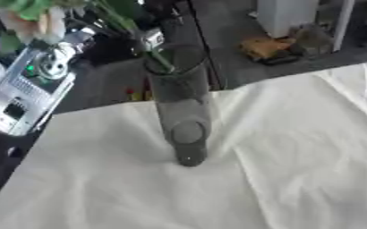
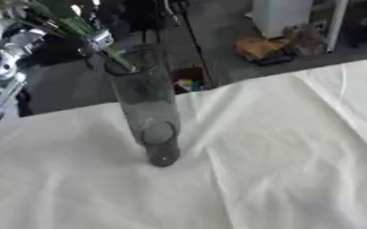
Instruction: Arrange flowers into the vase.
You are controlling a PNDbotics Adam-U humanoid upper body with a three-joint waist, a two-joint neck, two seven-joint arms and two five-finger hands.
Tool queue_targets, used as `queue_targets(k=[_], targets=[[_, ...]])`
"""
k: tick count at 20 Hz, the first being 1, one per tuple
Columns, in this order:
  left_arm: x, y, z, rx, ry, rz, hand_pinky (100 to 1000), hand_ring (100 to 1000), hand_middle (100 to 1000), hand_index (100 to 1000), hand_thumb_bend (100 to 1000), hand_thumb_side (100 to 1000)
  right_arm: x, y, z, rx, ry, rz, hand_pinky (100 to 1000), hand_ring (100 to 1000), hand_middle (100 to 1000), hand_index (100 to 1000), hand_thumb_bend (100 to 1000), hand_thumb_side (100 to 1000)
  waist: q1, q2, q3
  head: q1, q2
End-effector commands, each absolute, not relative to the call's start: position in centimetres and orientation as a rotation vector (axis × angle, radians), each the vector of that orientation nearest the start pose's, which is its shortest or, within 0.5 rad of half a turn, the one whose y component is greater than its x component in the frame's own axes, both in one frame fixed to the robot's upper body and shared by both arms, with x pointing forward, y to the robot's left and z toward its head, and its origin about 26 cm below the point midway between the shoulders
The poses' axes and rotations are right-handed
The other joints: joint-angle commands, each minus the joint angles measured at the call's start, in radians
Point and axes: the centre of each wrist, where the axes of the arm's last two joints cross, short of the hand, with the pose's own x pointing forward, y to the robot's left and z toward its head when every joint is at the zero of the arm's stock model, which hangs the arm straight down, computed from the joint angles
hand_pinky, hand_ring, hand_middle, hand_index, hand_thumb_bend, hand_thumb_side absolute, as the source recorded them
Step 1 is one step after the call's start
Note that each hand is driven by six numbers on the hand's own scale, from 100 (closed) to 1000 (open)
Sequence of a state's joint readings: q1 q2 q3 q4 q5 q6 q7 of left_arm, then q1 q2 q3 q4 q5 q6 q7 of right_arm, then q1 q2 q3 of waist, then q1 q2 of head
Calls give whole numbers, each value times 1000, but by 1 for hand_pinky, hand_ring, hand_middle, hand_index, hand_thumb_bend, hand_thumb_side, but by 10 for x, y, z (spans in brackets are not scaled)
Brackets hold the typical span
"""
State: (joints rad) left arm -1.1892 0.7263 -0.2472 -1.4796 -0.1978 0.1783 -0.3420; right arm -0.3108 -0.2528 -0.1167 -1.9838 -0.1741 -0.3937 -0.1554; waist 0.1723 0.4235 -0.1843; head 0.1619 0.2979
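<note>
One clear vase [image 1: 183, 112] stands on your white cloth [image 1: 280, 170], green stems [image 2: 92, 33] dipping into its mouth. Your left hand [image 1: 57, 60] sits up top-left by the flowers [image 1: 34, 20]; can't tell its fingers.

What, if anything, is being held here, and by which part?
A bunch of flowers is held by its green stems, the stem ends dipping into the glass vase. The left robot hand shows only in part, so its grip cannot be told.
</note>
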Motion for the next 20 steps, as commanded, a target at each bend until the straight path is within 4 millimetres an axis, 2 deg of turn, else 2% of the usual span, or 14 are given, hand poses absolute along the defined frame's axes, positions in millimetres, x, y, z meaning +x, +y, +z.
queue_targets(k=[1,4,5,7,11,16,20], targets=[[370,249,446,831,-2083,-1178,773,926,902,957,395,833,300,-280,209,49,3572,64,874,838,640,923,100,963,-4,-31,0,1,1],[370,251,450,870,-2055,-1215,780,929,895,923,375,855,300,-280,209,52,3576,60,874,838,639,923,100,959,-1,-32,1,0,4],[370,251,451,876,-2037,-1235,781,929,895,924,377,848,300,-280,209,54,3577,58,874,838,639,923,100,962,0,-33,2,-1,5],[371,253,454,881,-2000,-1267,786,931,897,945,321,822,300,-280,208,57,3582,53,875,838,639,923,100,961,2,-35,6,-2,8],[371,252,460,861,-1981,-1303,787,931,896,964,331,844,299,-280,208,67,3589,51,875,838,638,923,100,957,8,-39,10,-1,12],[372,250,463,800,-1944,-1361,812,947,922,1000,450,875,299,-281,207,74,3595,46,875,837,638,923,100,951,14,-44,9,0,9],[371,248,466,784,-1928,-1401,822,953,931,1000,483,866,299,-280,206,78,3601,43,876,838,637,924,100,948,15,-42,13,2,13]])
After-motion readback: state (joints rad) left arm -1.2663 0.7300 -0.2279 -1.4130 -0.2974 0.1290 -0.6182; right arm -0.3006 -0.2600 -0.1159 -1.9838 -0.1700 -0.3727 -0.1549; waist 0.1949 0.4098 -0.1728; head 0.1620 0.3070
